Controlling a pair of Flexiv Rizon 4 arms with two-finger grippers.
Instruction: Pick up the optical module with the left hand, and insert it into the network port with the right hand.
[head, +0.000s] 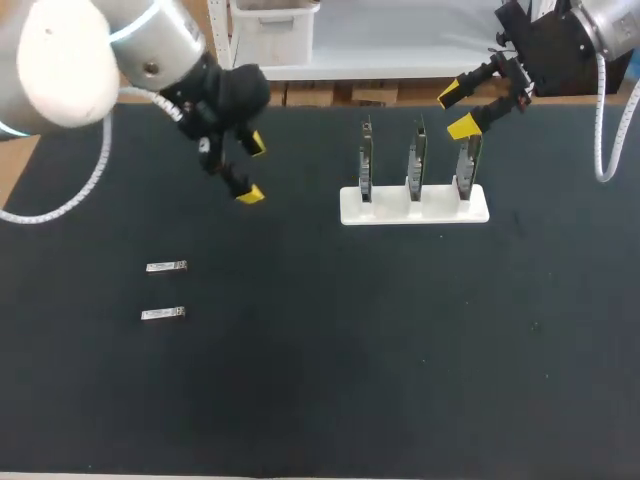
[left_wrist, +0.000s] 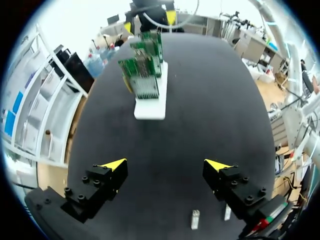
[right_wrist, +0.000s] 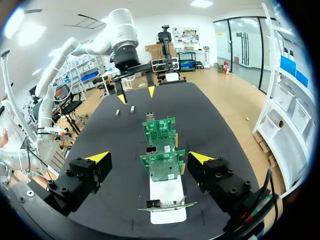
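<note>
The far optical module (head: 166, 266) and the near optical module (head: 163, 314) are 2 small silvery slabs lying flat and loose on the black table (head: 320, 390), parallel, 1 just beside the other. Well apart to their right, 3 green network cards (head: 417, 160) stand upright in a row in a white stand (head: 413, 208). A metal network port (right_wrist: 151, 149) seems to sit at each card's edge.

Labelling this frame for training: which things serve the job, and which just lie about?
Job: two small silver optical modules; three green network cards upright in a white stand; left gripper; right gripper.
Lying about: only whichever module goes unpicked.
</note>
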